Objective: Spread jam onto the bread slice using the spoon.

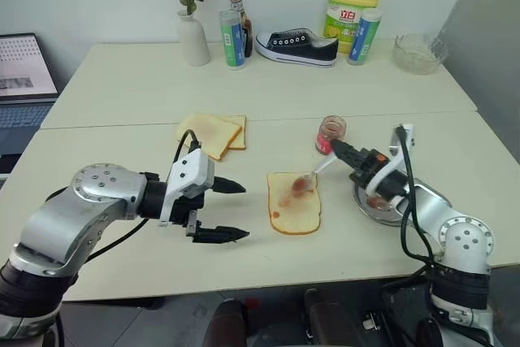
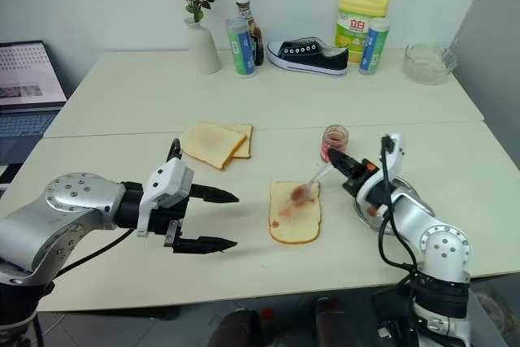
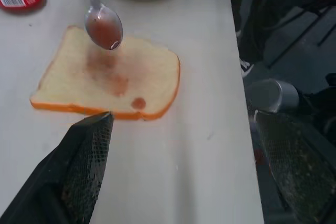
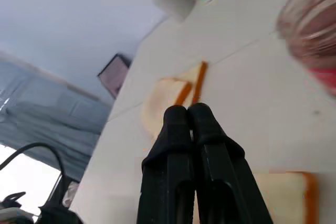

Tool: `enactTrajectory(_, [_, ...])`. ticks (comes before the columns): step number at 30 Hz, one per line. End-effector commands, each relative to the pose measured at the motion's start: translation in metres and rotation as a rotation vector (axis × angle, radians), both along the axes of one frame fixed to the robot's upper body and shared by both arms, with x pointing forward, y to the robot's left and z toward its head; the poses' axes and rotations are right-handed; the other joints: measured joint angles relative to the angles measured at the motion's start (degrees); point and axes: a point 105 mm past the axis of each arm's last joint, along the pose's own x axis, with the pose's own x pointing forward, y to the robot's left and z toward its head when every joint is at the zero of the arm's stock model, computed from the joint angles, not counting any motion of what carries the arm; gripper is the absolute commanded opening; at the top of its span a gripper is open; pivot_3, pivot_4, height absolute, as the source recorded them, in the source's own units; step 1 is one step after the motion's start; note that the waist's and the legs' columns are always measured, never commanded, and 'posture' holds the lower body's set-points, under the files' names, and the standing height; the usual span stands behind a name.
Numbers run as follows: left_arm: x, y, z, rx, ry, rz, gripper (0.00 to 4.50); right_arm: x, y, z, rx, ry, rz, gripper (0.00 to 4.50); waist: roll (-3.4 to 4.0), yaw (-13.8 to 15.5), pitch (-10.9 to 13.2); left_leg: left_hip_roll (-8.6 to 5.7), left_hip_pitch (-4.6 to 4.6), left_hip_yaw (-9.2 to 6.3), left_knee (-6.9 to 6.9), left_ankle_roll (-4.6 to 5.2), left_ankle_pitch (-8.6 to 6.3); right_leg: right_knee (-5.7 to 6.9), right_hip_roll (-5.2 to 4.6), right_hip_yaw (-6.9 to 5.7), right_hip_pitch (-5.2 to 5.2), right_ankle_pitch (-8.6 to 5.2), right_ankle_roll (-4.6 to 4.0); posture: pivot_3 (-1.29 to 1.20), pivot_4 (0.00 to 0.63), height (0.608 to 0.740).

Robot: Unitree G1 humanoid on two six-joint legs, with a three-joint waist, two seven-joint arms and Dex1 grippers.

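The bread slice [image 1: 294,203] lies flat near the table's front middle, with red jam [image 1: 286,199] smeared on its face. My right gripper [image 1: 338,152] is shut on the handle of the silver spoon [image 1: 313,175], coming in from the right. The spoon's bowl [image 3: 105,29] carries jam and hovers just over the far end of the bread slice [image 3: 107,80]. The small jam jar [image 1: 331,133] stands behind the spoon. My left gripper [image 1: 240,211] is open, left of the slice and apart from it, with nothing between its fingers [image 3: 84,156].
A round metal dish [image 1: 375,206] with jam traces sits under my right wrist. Two more bread slices [image 1: 213,132] lie behind the left gripper. At the back stand a vase [image 1: 193,36], bottles [image 1: 234,38], a shoe [image 1: 297,46], a yellow jug [image 1: 353,2] and a glass bowl [image 1: 419,52].
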Motion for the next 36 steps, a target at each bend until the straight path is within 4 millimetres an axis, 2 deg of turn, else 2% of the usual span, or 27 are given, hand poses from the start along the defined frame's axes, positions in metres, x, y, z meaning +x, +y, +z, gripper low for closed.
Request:
enactTrajectory(1, [-0.002, 0.004, 0.010, 0.005, -0.054, -0.001, 4.50, -0.005, 0.010, -0.001, -0.004, -0.013, 0.026, 0.03, 0.00, 0.2, 0.0, -0.01, 0.00, 0.02, 0.01, 0.00, 0.00, -0.01, -0.01, 0.01, 0.00, 0.00, 0.00, 0.00, 0.150, 0.740])
enactTrajectory(4, [-0.001, 0.009, 0.003, 0.045, -0.069, 0.016, 4.50, -0.005, 0.015, -0.017, -0.027, 0.016, 0.034, 0.03, -0.01, 0.5, 0.0, -0.06, 0.00, 0.03, 0.03, 0.00, 0.00, -0.03, -0.05, 0.01, 0.01, 0.00, 0.00, 0.00, 0.150, 0.740])
enactTrajectory(6, [-0.003, 0.010, 0.000, 0.053, -0.071, 0.017, 4.50, -0.003, 0.012, -0.031, -0.067, 0.036, 0.022, 0.03, -0.01, 0.5, 0.0, -0.08, 0.00, 0.05, 0.03, 0.00, 0.00, -0.04, -0.07, 0.02, 0.02, 0.00, 0.01, 0.00, 0.150, 0.740])
enactTrajectory(10, [-0.003, 0.006, 0.002, 0.036, -0.078, 0.016, 4.50, 0.006, -0.009, -0.047, -0.114, 0.052, -0.034, 0.03, -0.01, 0.5, 0.0, -0.08, 0.00, 0.07, 0.04, 0.00, 0.00, -0.03, -0.07, 0.02, 0.01, 0.00, 0.01, 0.00, 0.150, 0.740])
enactTrajectory(15, [0.001, 0.004, 0.005, 0.024, -0.092, 0.009, 4.50, 0.008, -0.029, -0.047, -0.143, 0.041, -0.079, 0.03, -0.01, 0.6, 0.0, -0.06, 0.02, 0.04, 0.03, 0.00, 0.00, -0.01, -0.06, -0.01, 0.02, 0.00, 0.00, 0.00, 0.150, 0.740])
enactTrajectory(20, [0.006, -0.002, 0.011, -0.005, -0.108, -0.008, 4.50, 0.008, -0.050, -0.030, -0.147, 0.000, -0.127, 0.03, -0.03, 0.8, 0.0, -0.11, 0.02, 0.05, 0.06, 0.00, 0.00, -0.02, -0.07, 0.00, 0.06, 0.00, 0.01, 0.00, 0.150, 0.740])
enactTrajectory(24, [0.009, -0.006, 0.013, -0.014, -0.117, -0.020, 4.50, 0.008, -0.046, -0.009, -0.113, -0.039, -0.116, 0.03, -0.03, 0.6, 0.0, -0.10, 0.02, 0.05, 0.05, 0.00, 0.00, -0.01, -0.07, 0.01, 0.05, 0.00, 0.01, 0.00, 0.150, 0.740])
enactTrajectory(27, [0.011, -0.010, 0.015, -0.027, -0.124, -0.026, 4.50, 0.007, -0.031, -0.001, -0.071, -0.047, -0.085, 0.03, -0.03, 0.4, 0.0, -0.06, 0.02, 0.02, 0.03, 0.00, 0.00, 0.01, -0.03, 0.00, 0.03, 0.00, 0.01, 0.00, 0.150, 0.740])
enactTrajectory(32, [0.011, -0.017, 0.016, -0.047, -0.130, -0.036, 4.50, 0.009, -0.011, -0.013, -0.050, -0.008, -0.065, 0.03, -0.03, 0.4, 0.0, -0.02, 0.00, 0.00, 0.02, 0.00, 0.00, 0.00, 0.00, -0.01, 0.02, 0.01, 0.00, 0.00, 0.150, 0.740])
enactTrajectory(36, [0.010, -0.021, 0.015, -0.055, -0.131, -0.040, 4.50, 0.014, -0.010, -0.027, -0.074, 0.021, -0.082, 0.03, -0.03, 0.4, 0.0, -0.05, 0.00, 0.02, 0.05, 0.00, 0.00, -0.01, -0.02, 0.01, 0.03, 0.01, 0.00, 0.00, 0.150, 0.740])
